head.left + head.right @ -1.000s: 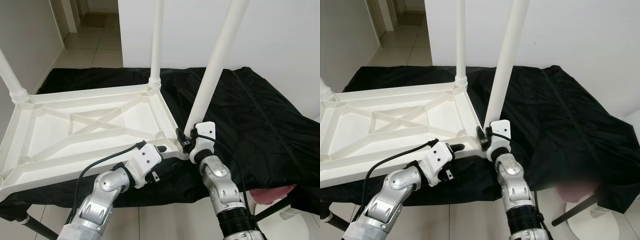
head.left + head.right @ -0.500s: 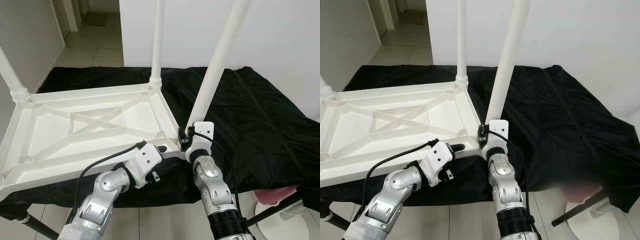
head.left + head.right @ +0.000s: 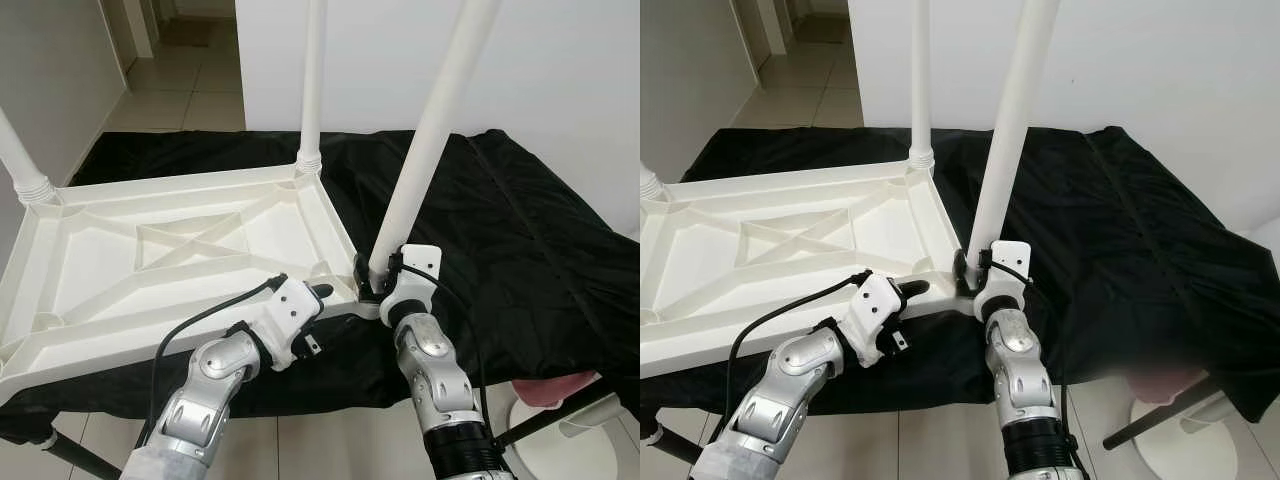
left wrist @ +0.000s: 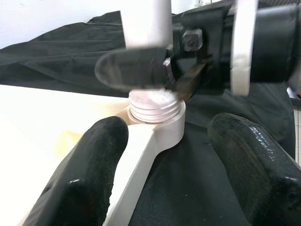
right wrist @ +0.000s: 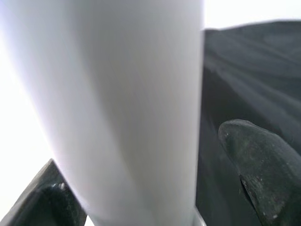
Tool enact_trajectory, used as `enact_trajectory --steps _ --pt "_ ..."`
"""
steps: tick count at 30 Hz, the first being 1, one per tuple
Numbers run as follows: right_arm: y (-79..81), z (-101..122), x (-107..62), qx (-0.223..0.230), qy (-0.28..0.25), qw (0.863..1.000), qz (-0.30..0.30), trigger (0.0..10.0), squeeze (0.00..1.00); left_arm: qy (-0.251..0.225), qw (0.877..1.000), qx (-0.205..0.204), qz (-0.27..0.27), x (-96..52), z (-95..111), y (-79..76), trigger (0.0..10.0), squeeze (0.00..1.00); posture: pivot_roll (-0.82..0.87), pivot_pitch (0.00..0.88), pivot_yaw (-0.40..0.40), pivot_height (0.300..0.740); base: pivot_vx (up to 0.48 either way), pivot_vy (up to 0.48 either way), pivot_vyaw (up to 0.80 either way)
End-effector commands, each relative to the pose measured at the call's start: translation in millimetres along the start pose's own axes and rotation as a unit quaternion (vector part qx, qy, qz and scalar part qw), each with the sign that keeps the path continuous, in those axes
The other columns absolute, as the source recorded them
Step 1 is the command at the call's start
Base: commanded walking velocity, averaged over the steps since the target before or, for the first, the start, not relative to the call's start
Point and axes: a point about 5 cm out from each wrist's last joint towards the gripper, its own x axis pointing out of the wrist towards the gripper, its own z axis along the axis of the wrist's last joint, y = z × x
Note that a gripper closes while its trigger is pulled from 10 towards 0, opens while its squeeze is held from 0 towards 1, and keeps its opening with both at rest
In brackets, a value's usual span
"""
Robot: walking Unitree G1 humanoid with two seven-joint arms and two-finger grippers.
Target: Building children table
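The upturned white tabletop [image 3: 180,250] lies underside-up on a black cloth [image 3: 520,230], so its corner sockets face upward for the legs. Two legs stand at its far corners. At the near corner by the robot's right side, the right gripper [image 3: 375,283] has its fingers open around the foot of a third leg [image 3: 425,150] — apparently seating its threaded end in the socket [image 4: 157,120]. Beside that corner, the left gripper [image 4: 164,160] straddles the tabletop's edge with fingers spread, gripping nothing, probably to steady it.

Home hallway: tiled floor [image 3: 185,95], white wall [image 3: 560,70]
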Motion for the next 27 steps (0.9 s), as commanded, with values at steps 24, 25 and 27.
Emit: enact_trajectory --steps 24,25,27 --pt "-39.5 19 6.1 -0.104 -0.010 0.960 0.260 10.0 0.00 -0.009 1.000 0.001 -0.005 -15.9 13 4.9 10.0 0.00 0.03 0.000 -0.005 0.740 0.000 0.000 0.00" --pt "-39.5 19 6.1 -0.104 -0.010 0.960 0.260 10.0 0.00 -0.009 1.000 0.001 -0.005 -15.9 13 4.9 10.0 0.00 0.03 0.000 -0.005 0.740 0.000 0.000 0.00" --pt "-42.8 15 10.1 -0.116 0.008 0.953 0.280 10.0 0.00 -0.007 1.000 0.002 -0.012 -15.1 13 4.8 10.0 0.00 0.03 0.000 -0.005 0.740 0.000 0.000 0.00"
